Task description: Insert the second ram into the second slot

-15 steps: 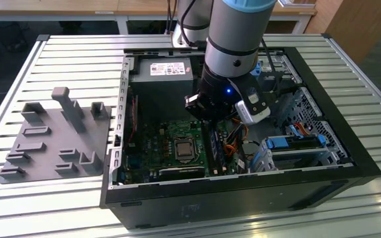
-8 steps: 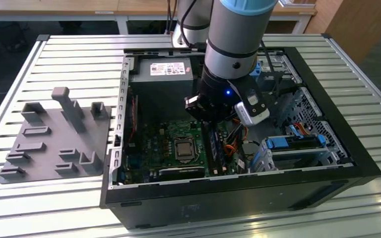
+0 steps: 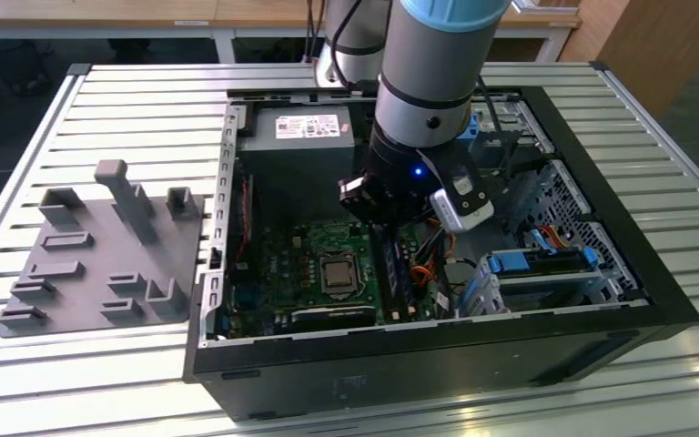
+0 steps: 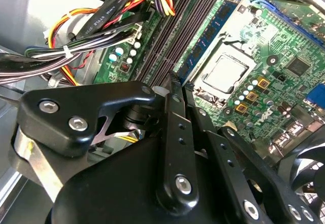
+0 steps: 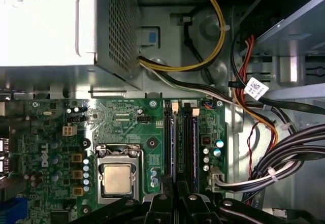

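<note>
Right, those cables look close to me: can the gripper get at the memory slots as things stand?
Probably yes: the gripper hangs close over the memory slots, and the black cable bundle runs beside them, not across.

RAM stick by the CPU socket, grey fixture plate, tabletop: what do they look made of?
RAM stick: a dark blue circuit board, likely fibreglass laminate, carrying black chips. Fixture plate: matte grey plastic, possibly printed, judging by its uniform colour and lack of glint. Tabletop: bare metal slats, probably aluminium, with a dull silvery sheen.
</note>
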Controlling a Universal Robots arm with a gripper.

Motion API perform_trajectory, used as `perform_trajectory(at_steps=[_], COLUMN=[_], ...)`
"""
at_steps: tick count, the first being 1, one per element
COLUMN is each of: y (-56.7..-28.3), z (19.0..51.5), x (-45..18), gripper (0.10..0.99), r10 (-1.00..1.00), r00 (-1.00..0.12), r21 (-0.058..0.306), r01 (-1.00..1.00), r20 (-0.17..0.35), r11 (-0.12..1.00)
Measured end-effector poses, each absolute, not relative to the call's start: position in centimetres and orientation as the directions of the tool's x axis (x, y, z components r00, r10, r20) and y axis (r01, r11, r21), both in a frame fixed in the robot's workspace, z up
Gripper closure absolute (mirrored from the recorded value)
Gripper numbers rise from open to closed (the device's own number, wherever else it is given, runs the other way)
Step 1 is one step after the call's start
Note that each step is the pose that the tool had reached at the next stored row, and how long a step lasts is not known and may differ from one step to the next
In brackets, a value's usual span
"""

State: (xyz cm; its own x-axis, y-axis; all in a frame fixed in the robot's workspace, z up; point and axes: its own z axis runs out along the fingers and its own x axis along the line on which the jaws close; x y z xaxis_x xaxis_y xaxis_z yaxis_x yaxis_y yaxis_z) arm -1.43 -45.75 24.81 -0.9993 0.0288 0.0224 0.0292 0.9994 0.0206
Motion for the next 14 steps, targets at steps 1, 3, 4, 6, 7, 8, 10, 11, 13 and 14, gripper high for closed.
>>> perform_trajectory(at_steps=[1,3,4,6,7,8,10,11,13,14], y=[-45.7,-45.7,-45.7,-45.7,-45.7,-45.7,-45.7,-45.8,-45.8,-45.9], z=[24.7,24.4,24.2,24.0,23.9,23.9,23.7,23.7,23.6,23.6], x=[-1.4,-1.4,-1.4,-1.4,-1.4,-1.4,-1.4,-1.4,-1.4,-1.4], gripper=[0.945,0.945,0.945,0.945,0.945,0.945,0.945,0.945,0.945,0.945], r10=[0.029,0.029,0.029,0.029,0.029,0.029,0.029,0.029,0.03,0.031], r00=[-0.999,-0.999,-0.999,-0.999,-0.999,-0.999,-0.999,-0.999,-0.999,-0.999], r21=[0.021,0.021,0.021,0.021,0.021,0.021,0.021,0.021,0.021,0.021], r01=[0.029,0.029,0.029,0.029,0.029,0.029,0.029,0.029,0.031,0.032], r20=[0.022,0.023,0.022,0.022,0.022,0.022,0.022,0.022,0.022,0.023], r11=[0.999,0.999,0.999,0.999,0.999,0.999,0.999,0.999,0.999,0.999])
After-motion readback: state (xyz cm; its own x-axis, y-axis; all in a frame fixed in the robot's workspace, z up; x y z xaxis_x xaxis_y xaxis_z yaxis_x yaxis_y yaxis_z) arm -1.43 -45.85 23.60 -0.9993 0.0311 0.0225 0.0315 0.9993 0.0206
